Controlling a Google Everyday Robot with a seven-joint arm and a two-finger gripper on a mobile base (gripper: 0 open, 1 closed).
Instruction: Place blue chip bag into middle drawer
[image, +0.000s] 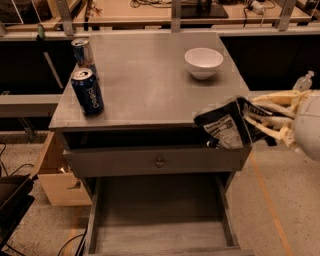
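My gripper (252, 120) comes in from the right edge and is shut on the blue chip bag (225, 125), a dark crumpled bag with white print. It holds the bag in the air at the cabinet's front right corner, just above the top drawer's front (160, 161). The middle drawer (160, 225) is pulled out at the bottom of the view, a wide grey tray with a plank floor and low side walls. The bag is above and to the right of that tray.
On the grey cabinet top (150, 85) stand a blue Pepsi can (87, 91) at the front left, a second can (83, 52) behind it, and a white bowl (203, 62) at the back right. A cardboard box (57, 177) sits on the floor to the left.
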